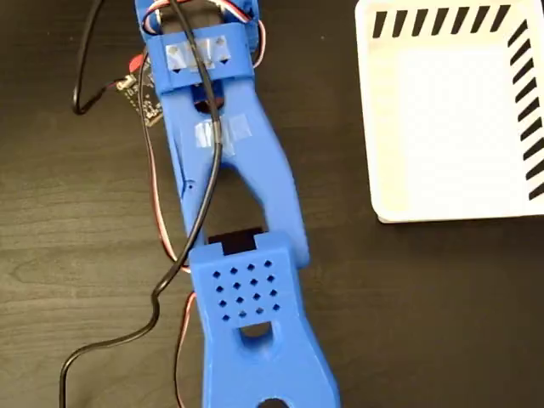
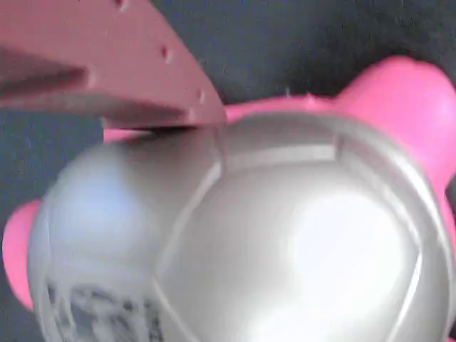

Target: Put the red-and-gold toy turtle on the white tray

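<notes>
The toy turtle (image 2: 285, 235) fills the wrist view from very close. Its domed shell looks silvery there, with a dark printed mark at the lower left, and its pink-red limbs poke out at the upper right and the left edge. One gripper finger (image 2: 128, 71) lies against the shell's upper left edge; the other finger is out of sight. In the fixed view the white tray (image 1: 450, 136), with black stripes along its top and right edges, sits at the upper right. That view shows neither the turtle nor the gripper; the blue arm (image 1: 229, 212) runs down out of the picture.
A black cable (image 1: 183, 263) and red wires trail along the arm's left side over the dark wooden table (image 1: 425, 323). A small circuit board (image 1: 143, 93) sits near the arm's upper end.
</notes>
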Controlling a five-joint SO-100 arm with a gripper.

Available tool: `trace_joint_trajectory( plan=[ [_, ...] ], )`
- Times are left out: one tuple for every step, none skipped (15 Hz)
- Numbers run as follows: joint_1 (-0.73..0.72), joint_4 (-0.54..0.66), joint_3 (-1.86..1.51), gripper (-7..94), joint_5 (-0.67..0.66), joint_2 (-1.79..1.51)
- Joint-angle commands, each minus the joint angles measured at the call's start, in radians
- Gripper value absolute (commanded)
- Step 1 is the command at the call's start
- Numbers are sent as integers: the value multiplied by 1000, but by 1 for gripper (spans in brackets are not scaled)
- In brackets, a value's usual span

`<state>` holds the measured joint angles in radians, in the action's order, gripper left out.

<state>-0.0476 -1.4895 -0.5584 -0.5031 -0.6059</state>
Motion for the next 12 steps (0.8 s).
trace_joint_trajectory(
  plan=[
    [-25, -26, 23, 4, 15, -28],
    [-26, -29, 28, 0, 25, -31],
    [-26, -37, 34, 0, 29, -41],
    [-26, -46, 37, 0, 34, -58],
    [-26, -51, 35, 0, 37, -80],
    [-25, -51, 34, 0, 43, -104],
    [-23, -55, 32, 0, 52, -133],
    [-21, -74, 32, 0, 58, -172],
    [-21, -94, 32, 0, 60, -207],
    [-21, -103, 32, 0, 60, -236],
    [-21, -109, 32, 0, 63, -258],
    [-21, -121, 29, 0, 66, -285]
  ],
)
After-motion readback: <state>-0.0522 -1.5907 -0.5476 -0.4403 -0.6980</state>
